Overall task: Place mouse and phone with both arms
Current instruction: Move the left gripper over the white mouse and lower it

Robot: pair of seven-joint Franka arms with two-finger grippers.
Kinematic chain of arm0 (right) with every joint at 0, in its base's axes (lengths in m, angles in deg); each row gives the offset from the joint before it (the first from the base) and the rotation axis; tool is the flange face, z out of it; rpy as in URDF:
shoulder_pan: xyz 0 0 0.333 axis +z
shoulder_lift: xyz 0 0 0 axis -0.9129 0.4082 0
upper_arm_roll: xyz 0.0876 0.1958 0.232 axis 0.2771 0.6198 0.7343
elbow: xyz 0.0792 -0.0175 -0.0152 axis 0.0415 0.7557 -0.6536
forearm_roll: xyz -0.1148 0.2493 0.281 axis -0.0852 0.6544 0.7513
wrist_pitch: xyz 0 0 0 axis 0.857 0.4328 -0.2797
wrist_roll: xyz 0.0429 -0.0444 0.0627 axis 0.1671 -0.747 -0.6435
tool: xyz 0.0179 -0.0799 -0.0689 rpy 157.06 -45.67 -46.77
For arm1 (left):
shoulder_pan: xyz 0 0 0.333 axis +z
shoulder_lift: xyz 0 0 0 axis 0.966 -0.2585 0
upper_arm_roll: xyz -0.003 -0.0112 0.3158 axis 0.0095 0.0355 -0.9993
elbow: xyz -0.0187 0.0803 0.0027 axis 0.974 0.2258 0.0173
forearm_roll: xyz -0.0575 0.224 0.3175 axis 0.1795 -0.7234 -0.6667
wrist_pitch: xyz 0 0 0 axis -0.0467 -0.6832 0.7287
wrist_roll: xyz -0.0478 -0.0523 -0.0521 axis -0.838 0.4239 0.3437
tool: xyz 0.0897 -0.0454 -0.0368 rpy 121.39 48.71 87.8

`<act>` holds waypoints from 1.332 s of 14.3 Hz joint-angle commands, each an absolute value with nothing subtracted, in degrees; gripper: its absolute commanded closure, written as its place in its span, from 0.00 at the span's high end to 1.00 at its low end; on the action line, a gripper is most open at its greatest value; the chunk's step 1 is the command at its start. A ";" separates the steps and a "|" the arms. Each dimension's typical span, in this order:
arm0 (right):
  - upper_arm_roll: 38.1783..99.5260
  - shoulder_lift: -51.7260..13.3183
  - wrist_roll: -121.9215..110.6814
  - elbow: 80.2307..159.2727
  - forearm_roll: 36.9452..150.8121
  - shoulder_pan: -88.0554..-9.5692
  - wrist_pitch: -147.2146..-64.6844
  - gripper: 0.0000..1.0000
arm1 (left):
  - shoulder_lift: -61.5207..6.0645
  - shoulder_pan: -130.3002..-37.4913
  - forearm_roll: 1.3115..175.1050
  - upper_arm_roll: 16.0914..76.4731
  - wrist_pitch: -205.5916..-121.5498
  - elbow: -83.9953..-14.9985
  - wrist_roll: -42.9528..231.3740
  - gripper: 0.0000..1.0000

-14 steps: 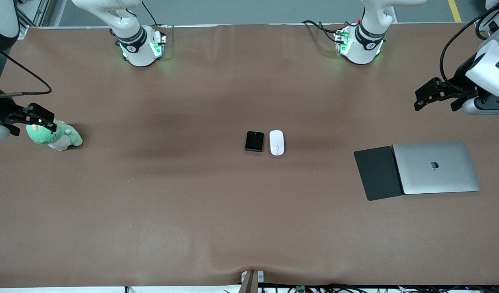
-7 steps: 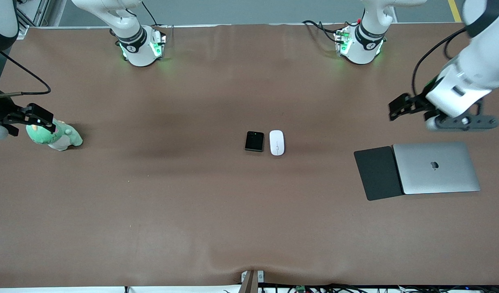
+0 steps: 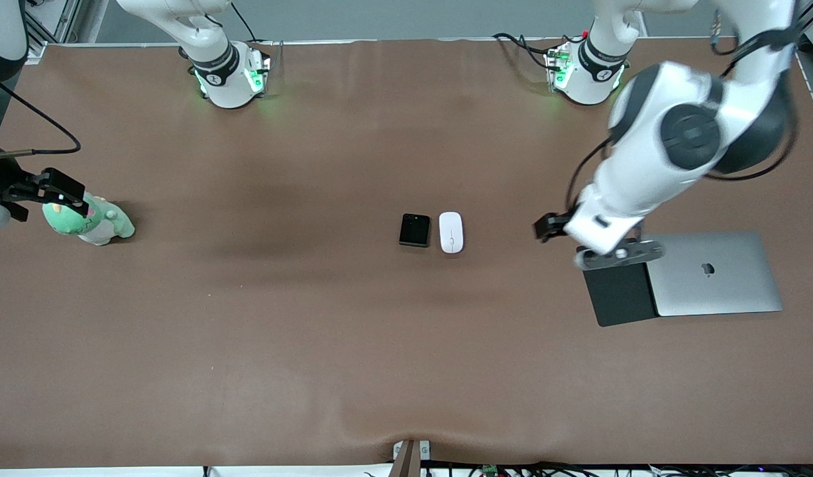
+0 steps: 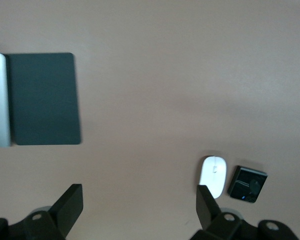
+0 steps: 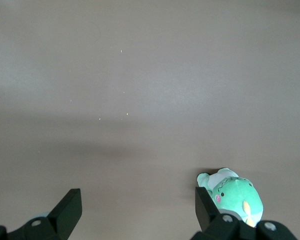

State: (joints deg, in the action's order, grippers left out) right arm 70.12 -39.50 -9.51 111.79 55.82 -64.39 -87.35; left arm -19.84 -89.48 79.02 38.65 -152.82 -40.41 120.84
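Note:
The white oval mouse [image 3: 450,232] [image 4: 213,176] and the small black phone [image 3: 414,230] [image 4: 247,183] lie side by side at the middle of the table, the phone toward the right arm's end. My left gripper [image 3: 546,228] [image 4: 138,200] hangs open and empty over bare table between the mouse and the mouse pad; the mouse shows just past one fingertip. Over the green toy at the right arm's end of the table, my right gripper [image 3: 52,189] [image 5: 137,200] is open and holds nothing.
A flat black mouse pad [image 3: 618,295] [image 4: 44,99] lies against a closed silver laptop [image 3: 711,273] at the left arm's end. A green dinosaur plush [image 3: 91,222] [image 5: 235,195] sits beside the right gripper's finger. The brown table top spreads wide around the mouse and phone.
The left arm has swung in from the table's end toward the middle and now covers part of the mouse pad. The right arm has hardly moved.

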 commanded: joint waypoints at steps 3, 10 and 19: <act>70.43 -40.56 -8.67 112.31 55.27 -64.24 -87.18 1.00 | -26.35 -93.91 77.55 38.77 -158.89 -39.70 129.76 1.00; 70.43 -40.82 -8.59 112.31 55.27 -64.50 -86.13 1.00 | -33.65 -99.01 73.95 38.77 -164.80 -39.96 137.76 1.00; 70.70 -41.00 -5.34 110.47 55.19 -64.15 -82.37 1.00 | -35.24 -100.69 72.54 38.77 -171.30 -45.67 139.79 1.00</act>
